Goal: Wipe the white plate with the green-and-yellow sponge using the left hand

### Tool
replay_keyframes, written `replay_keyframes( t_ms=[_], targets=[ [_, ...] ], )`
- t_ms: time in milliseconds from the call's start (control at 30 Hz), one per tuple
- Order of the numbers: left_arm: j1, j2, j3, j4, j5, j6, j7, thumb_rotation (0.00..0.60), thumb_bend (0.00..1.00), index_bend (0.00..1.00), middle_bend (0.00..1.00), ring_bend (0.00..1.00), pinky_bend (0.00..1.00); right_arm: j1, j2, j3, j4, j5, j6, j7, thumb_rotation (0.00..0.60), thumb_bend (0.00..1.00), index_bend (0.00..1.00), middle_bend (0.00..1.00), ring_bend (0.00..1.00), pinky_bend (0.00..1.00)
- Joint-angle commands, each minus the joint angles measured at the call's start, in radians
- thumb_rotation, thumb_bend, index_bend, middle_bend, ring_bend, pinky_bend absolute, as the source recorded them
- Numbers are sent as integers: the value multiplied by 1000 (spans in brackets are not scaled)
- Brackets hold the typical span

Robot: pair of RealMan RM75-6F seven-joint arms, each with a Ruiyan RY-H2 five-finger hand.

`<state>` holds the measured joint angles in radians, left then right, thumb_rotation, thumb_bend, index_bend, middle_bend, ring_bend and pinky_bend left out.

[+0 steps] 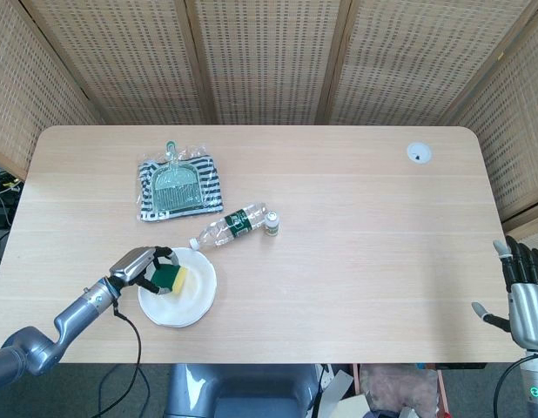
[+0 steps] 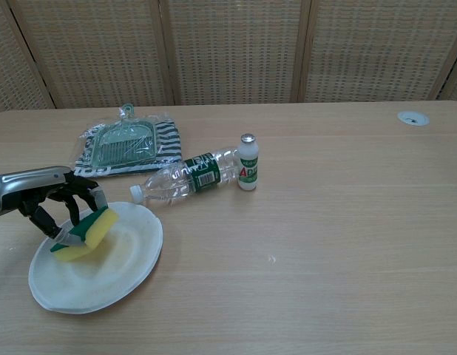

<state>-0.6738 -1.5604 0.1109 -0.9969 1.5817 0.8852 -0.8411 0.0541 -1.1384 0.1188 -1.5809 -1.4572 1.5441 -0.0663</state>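
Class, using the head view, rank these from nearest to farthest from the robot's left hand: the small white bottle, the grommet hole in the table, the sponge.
1. Sponge, held in the left hand.
2. Small white bottle, mid-table, upright.
3. Grommet hole, far right corner.

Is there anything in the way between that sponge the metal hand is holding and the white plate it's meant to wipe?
Nothing visible. The left hand holds the sponge right over the white plate, at its left side. The water bottle lies beside the plate's far rim, not between them.
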Motion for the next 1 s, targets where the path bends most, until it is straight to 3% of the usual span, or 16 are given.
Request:
replay_keyframes(
  t_ms=[33, 333, 567, 1000],
  targets=[
    [-1, -3, -1, 1, 1, 2, -1, 600, 304, 531, 358, 285, 407, 0, 0, 0, 0, 1, 0, 0, 600, 0, 0, 0, 0, 0],
    [1, -2, 1, 2, 3, 2, -1, 600, 305, 531, 357, 285, 408, 0, 1, -1, -1, -1, -2, 0, 600, 0, 0, 0, 0, 0],
    [10, 49, -49, -42, 14, 128, 20, 600, 305, 531, 357, 285, 407, 0, 2, -3, -4, -5, 0, 2, 600, 0, 0, 0, 0, 0],
    [-13, -40, -55, -12, -11, 53, 104, 600, 305, 531, 357, 285, 407, 0, 2, -3, -3, -4, -2, 1, 600, 0, 0, 0, 0, 0]
  ],
)
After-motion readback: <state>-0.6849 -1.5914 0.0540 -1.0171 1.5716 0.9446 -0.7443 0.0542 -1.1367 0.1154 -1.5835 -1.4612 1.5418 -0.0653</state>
